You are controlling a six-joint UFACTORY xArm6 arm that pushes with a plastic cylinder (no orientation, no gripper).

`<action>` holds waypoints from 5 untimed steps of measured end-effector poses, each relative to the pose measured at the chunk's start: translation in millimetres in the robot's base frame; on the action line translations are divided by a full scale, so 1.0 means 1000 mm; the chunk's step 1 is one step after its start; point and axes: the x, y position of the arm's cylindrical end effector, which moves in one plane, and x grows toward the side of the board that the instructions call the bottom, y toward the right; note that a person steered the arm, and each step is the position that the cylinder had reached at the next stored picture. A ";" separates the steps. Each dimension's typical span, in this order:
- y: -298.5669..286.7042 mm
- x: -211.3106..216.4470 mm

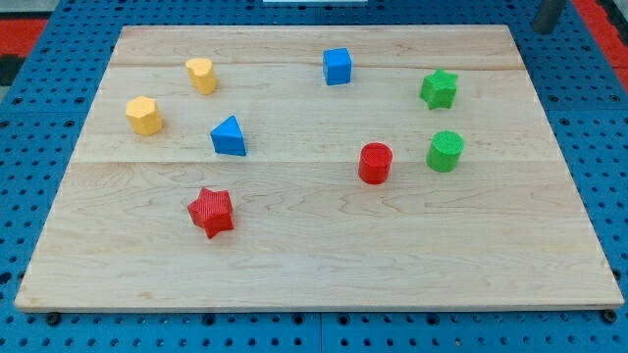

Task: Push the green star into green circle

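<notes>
There are no jaws on this arm, so nothing is held; only a short piece of the dark rod shows at the upper right corner of the frame, off the desk, and my tip cannot be made out.

From left to right on the desk: a yellow hexagon at upper left, a second yellow block just above and right of it, a red star lower down, a blue triangle, and a blue cube near the top centre. A red cylinder sits right of centre. The green star lies at upper right, with the green circle directly below it, apart from it.
</notes>
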 end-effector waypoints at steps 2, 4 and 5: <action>0.009 0.052; -0.015 0.083; -0.055 0.083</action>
